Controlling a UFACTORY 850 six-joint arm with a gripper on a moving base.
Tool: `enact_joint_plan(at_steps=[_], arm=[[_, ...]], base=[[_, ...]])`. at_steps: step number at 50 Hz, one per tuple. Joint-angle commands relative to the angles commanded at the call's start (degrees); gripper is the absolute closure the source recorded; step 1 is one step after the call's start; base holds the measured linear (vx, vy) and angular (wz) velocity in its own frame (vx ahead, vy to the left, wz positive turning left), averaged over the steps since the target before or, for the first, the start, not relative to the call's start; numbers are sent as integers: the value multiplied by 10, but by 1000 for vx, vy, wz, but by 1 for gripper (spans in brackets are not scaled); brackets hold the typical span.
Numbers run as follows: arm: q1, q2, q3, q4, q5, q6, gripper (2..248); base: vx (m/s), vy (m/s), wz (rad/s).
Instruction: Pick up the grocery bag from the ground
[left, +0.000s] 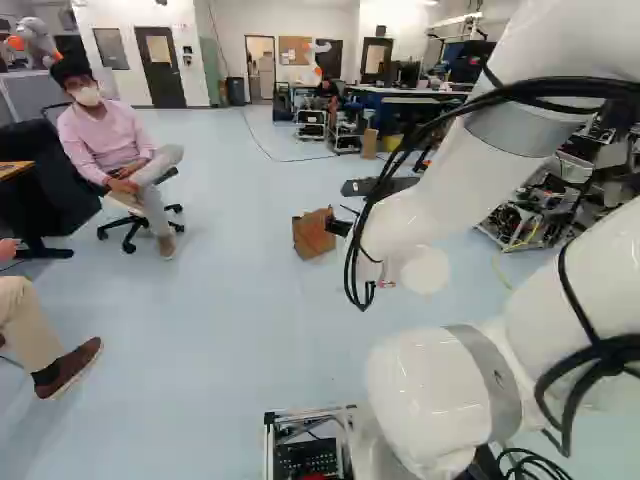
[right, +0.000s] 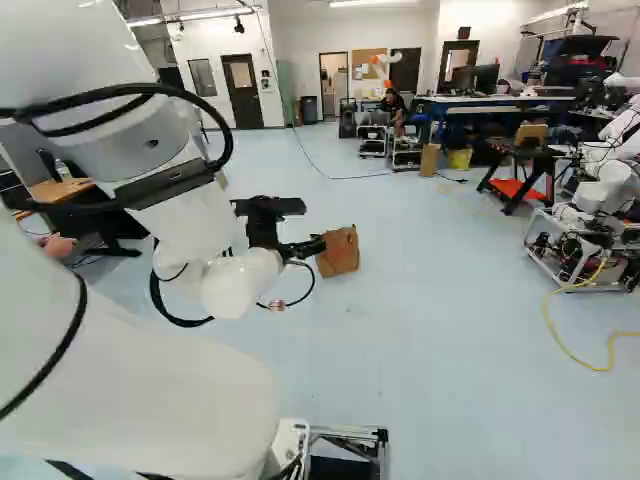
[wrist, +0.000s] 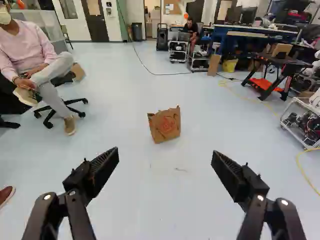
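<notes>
The grocery bag (wrist: 165, 125) stands on the floor (wrist: 145, 200), ahead of the gripper (right: 312, 225), whose fingers are spread wide. Only the wrist view reveals the red print on its front. The rolling chair's star-shaped base (left: 138, 226) appears in the left base and wrist views alone.

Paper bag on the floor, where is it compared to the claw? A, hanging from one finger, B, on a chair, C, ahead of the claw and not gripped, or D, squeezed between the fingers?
C: the wrist view shows the paper bag on the floor ahead of the claw, which stands wide open.
</notes>
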Motion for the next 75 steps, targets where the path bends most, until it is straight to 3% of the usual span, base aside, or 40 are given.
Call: enact_joint_plan(at_steps=[20,75], arm=[[0,0,0,0,0,0,3],[0,0,0,0,0,0,3]], base=[[238,28,-13],[421,12,-5]])
